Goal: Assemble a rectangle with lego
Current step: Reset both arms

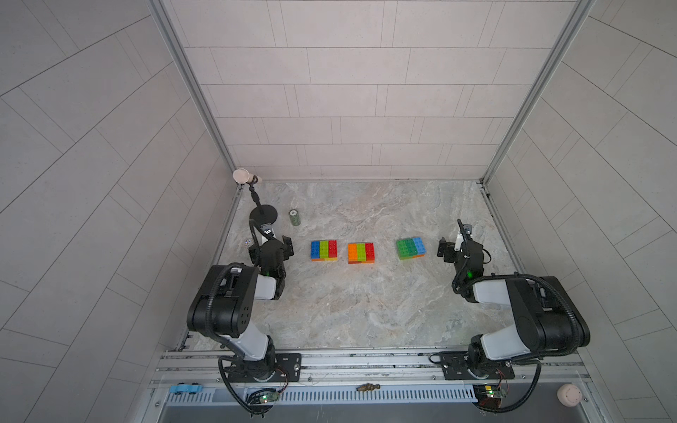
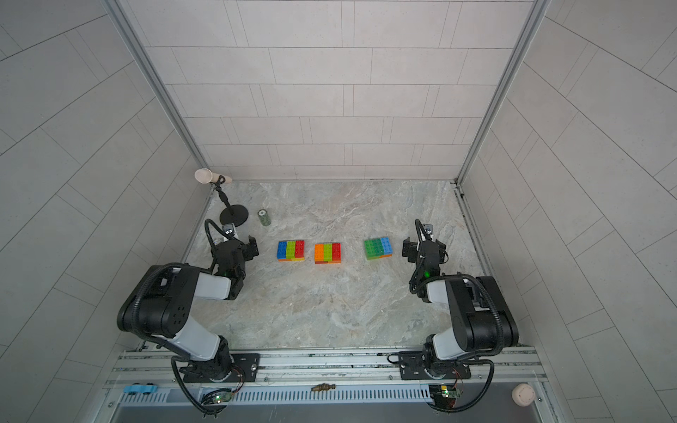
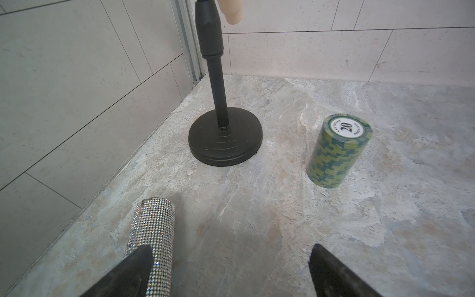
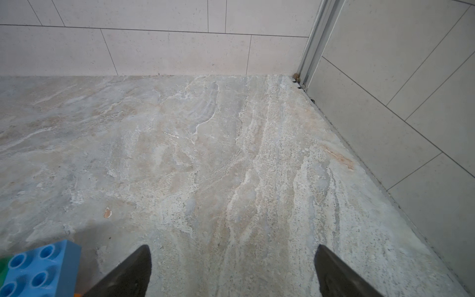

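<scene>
A grey, marble-veined stone worktop [image 1: 366, 311] fills the floor of the tiled cell. On the near rail stand the two black-and-white arms, the left arm [image 1: 223, 300] and the right arm [image 1: 542, 311], each folded back toward its own side wall.

The left pincer [image 1: 271, 247] is released, jaws spread wide over bare stone and grasping nothing; its wrist view shows the same gap [image 3: 231, 248]. The right pincer [image 1: 459, 245] is likewise released and empty, with open worktop between its fingertips [image 4: 232, 246].

A black metal stand with a round base [image 1: 264, 212] sits in the far left corner, carrying a beige cylinder at its top.

The lego lies in a row across the middle of the worktop, between the two pincers, as three separate two-layer blocks. The left block [image 1: 324, 250] shows blue, lime and red bricks on top, the middle block [image 1: 361, 252] orange, lime and red, and the right block [image 1: 410, 248] two greens and a blue. The first two are near each other; the third is set further off, slightly turned, just beside the right pincer, and its blue corner shows in the right wrist view [image 4: 38, 267].

A green upright stack of poker chips [image 1: 294, 217] stands near the stand's base. A glittery silver tube [image 3: 154, 231] lies just beside one left finger.
</scene>
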Controlling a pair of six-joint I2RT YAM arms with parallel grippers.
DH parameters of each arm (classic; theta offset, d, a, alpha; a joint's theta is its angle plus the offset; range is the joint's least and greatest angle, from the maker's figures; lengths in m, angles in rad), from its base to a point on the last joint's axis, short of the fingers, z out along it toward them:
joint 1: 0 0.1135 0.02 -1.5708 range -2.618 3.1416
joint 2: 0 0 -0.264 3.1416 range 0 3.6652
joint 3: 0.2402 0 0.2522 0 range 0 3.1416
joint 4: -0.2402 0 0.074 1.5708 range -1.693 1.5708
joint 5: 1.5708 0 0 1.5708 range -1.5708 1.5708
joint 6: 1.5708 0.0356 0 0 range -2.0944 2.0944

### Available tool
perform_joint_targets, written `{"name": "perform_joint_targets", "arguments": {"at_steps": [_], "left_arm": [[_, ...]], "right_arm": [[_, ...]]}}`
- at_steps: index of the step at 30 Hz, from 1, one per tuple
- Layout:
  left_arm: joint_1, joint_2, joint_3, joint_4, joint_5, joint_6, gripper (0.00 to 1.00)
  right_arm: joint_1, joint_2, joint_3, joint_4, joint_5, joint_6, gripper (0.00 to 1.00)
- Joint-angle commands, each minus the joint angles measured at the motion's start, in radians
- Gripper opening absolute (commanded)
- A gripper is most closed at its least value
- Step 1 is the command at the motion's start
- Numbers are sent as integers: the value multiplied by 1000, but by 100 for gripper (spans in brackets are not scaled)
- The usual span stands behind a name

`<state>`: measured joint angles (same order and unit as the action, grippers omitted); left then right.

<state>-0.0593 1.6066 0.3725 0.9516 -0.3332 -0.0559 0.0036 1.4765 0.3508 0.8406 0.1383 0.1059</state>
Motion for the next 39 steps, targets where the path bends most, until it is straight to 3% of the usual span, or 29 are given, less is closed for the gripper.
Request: {"name": "perform_joint_targets", "arguments": {"at_steps": [1,22,28,39], "left_arm": [[-3,-14,3,19,-6,-3,100],[-3,-15,3,18,-6,-3,100],[-3,-14,3,18,-5,-2,100],[-3,-15,4,18,-5,-2,100]], "right_arm": [[-4,7,15,-29,0,-6,100],[-4,13,40,-69,14,0,100],[39,24,68,-108,85,-27,100],[56,28,78,-117,100,-42,100]]}}
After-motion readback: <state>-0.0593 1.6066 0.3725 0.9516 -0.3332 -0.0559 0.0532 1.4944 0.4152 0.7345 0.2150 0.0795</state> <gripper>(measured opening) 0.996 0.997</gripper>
